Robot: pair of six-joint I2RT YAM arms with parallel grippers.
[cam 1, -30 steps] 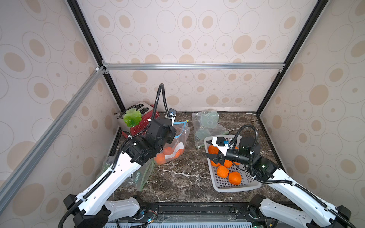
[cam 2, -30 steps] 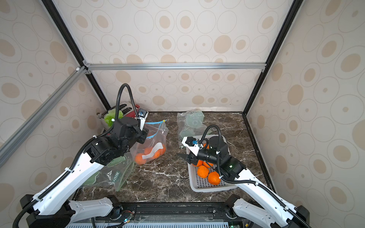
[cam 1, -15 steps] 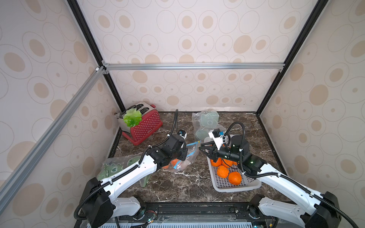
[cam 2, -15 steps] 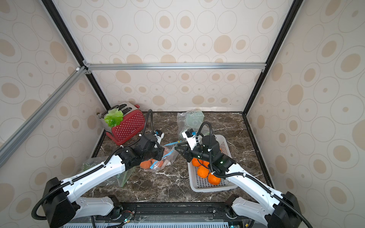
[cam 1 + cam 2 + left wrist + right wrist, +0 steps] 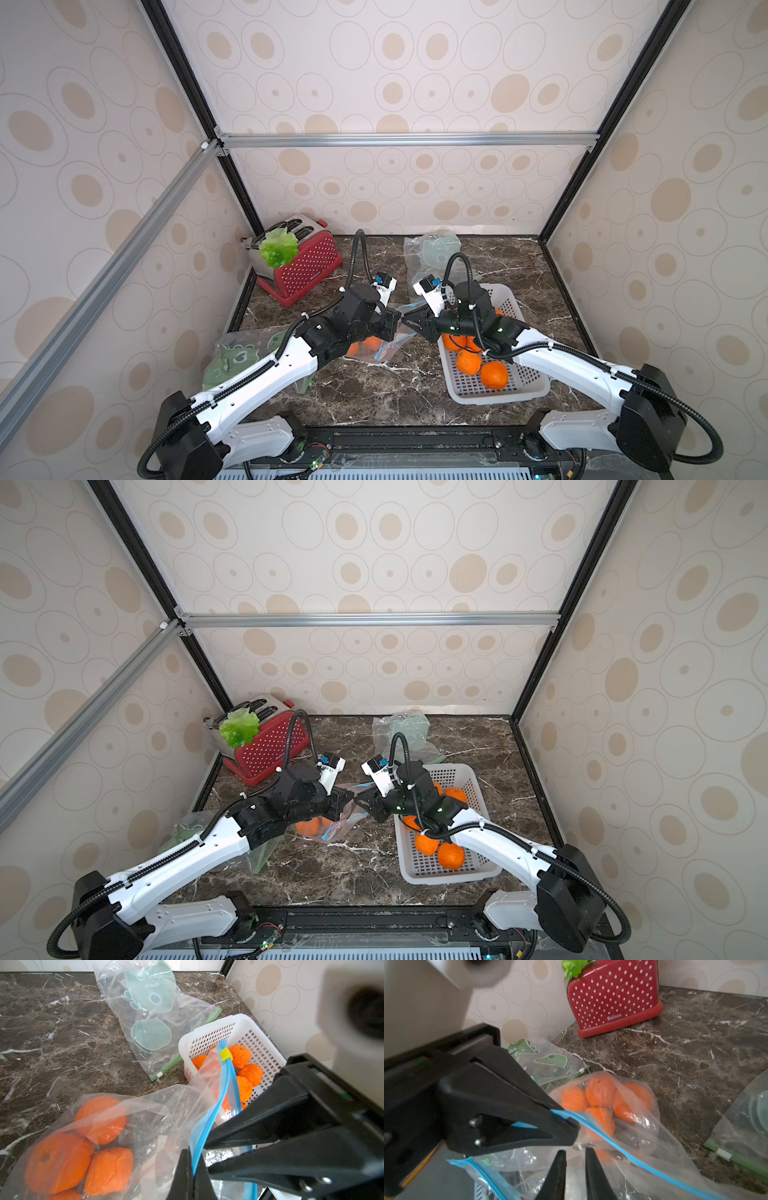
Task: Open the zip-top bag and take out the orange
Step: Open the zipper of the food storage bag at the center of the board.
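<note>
clear blue-zipped bag [image 5: 166,1105], orange fruit [image 5: 58,1161], red white-dotted toaster [image 5: 612,995], white basket [image 5: 207,1034], dark marble table [image 5: 62,1032]

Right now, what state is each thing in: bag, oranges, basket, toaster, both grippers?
zip-top bag, mouth open, blue zip strips parted
oranges, inside the bag
left gripper, shut on one zip strip
right gripper, jaws narrowly apart, bag film between; grip unclear
basket, upright, holding loose oranges
toaster, lettuce leaf on top

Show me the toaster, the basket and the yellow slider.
red toaster [image 5: 307,266]: in a top view, dotted side.
white basket [image 5: 498,398]: in a top view, near rim.
yellow slider [image 5: 226,1054]: left wrist view, middle.
</note>
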